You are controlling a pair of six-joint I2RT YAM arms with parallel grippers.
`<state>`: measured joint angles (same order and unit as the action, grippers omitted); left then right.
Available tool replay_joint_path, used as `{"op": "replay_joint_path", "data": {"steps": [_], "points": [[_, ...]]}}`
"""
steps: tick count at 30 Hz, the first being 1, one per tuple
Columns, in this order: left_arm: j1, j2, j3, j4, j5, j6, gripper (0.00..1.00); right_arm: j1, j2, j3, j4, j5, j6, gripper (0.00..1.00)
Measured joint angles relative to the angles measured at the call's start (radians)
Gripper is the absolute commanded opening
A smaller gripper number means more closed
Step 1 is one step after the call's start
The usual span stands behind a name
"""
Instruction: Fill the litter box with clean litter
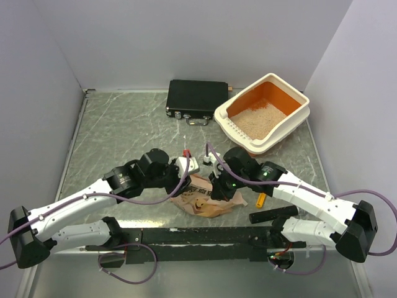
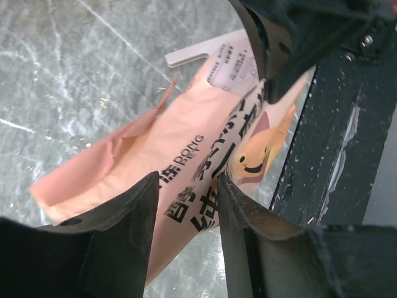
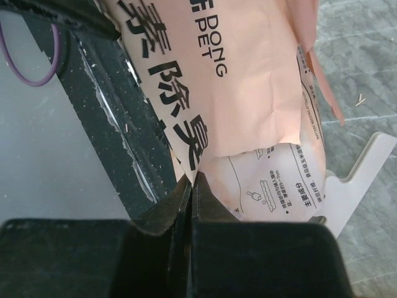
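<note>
Left jaws stand part-open over the paper bag (image 2: pixel 205 124), gripping nothing yet. Right jaws are shut tight at the bag's edge; whether paper's nipped between them can't be told. Bag lies crumpled on the bench (image 1: pixel 118 124), near centre. Litter box (image 1: pixel 239 131) sits far right w/ clean litter (image 1: pixel 257 121) over pt of its floor. Prob. best: left bites a firm fold, mouth kept up, then tips over the box.

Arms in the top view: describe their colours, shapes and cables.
Left arm and right arm both have white links and black rounded joints. A purple cable loops along each. The fingers are matte black and wedge-shaped.
</note>
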<state>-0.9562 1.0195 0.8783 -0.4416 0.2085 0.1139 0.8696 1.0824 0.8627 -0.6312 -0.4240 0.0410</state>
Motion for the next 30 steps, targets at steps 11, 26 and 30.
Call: {"op": "replay_joint_path", "data": {"steps": [11, 26, 30], "points": [[-0.003, -0.043, -0.060, 0.020, 0.128, 0.032, 0.50, 0.000, -0.005, -0.007, 0.006, -0.020, 0.021, 0.00], [-0.003, 0.089, -0.082, 0.079, 0.211, 0.064, 0.01, 0.000, -0.018, -0.020, 0.012, -0.026, 0.026, 0.00], [-0.007, 0.092, -0.082, 0.081, 0.175, 0.067, 0.01, 0.001, -0.023, -0.022, 0.012, -0.029, 0.026, 0.00]]}}
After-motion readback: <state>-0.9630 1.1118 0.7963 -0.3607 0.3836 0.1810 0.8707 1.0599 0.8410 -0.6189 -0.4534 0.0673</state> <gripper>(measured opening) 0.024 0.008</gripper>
